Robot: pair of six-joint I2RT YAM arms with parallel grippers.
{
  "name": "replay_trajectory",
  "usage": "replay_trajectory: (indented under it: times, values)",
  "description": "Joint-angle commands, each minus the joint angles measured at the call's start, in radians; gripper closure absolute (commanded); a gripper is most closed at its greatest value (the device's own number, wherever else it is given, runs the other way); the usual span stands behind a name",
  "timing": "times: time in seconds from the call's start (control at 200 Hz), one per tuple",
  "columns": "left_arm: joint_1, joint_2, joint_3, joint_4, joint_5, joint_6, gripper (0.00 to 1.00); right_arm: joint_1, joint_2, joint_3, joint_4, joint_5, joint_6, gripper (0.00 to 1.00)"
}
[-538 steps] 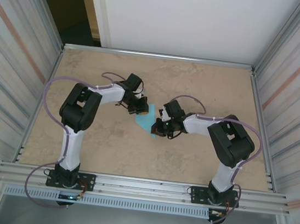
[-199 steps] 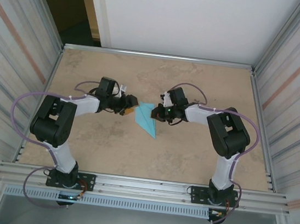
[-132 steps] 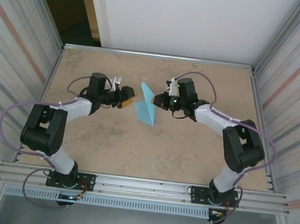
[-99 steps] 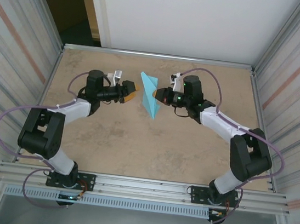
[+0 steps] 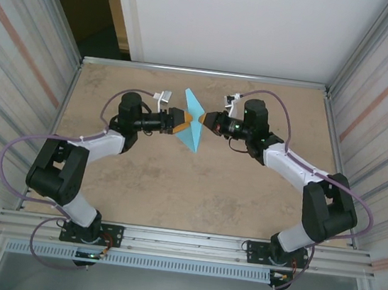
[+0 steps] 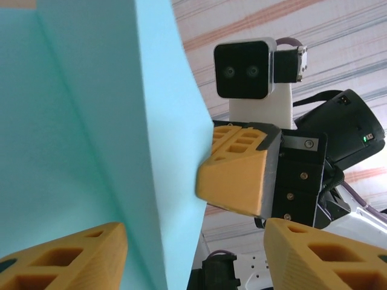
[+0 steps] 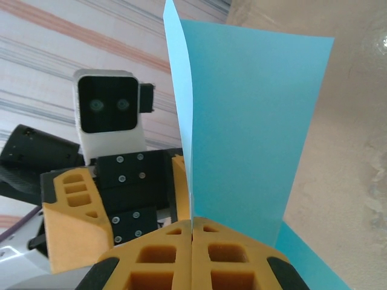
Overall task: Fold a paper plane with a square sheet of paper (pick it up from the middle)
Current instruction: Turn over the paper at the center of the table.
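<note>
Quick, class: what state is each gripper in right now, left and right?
Left gripper: open, fingers up against the paper plane but not clamping it.
Right gripper: closed, pinching the paper plane.

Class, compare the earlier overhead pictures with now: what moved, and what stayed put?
The right gripper, shut on the paper plane, raised it off the table and carried it toward the far side. The left gripper backed off leftward, then swung in again; its open jaws now straddle the plane's edge. Unchanged: the right gripper's pinch and the plane's folds.
</note>
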Motion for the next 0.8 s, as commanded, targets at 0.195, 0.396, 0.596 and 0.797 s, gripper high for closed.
replay_trajectory:
  times: [0.195, 0.396, 0.596, 0.797]
  values:
    - [-0.046, 0.037, 0.068, 0.063, 0.061, 0.005, 0.42, -0.014, -0.044, -0.018, 0.091, -0.044, 0.07, 0.98]
    - [-0.064, 0.043, 0.077, 0.104, 0.073, -0.005, 0.52, -0.02, -0.042, -0.025, 0.119, -0.053, 0.095, 0.98]
    - [-0.063, 0.046, 0.069, 0.111, 0.063, -0.002, 0.63, -0.027, -0.049, -0.035, 0.122, -0.053, 0.103, 0.96]
    - [-0.062, 0.054, 0.072, 0.094, 0.051, 0.002, 0.77, -0.033, -0.059, -0.042, 0.114, -0.056, 0.108, 0.88]
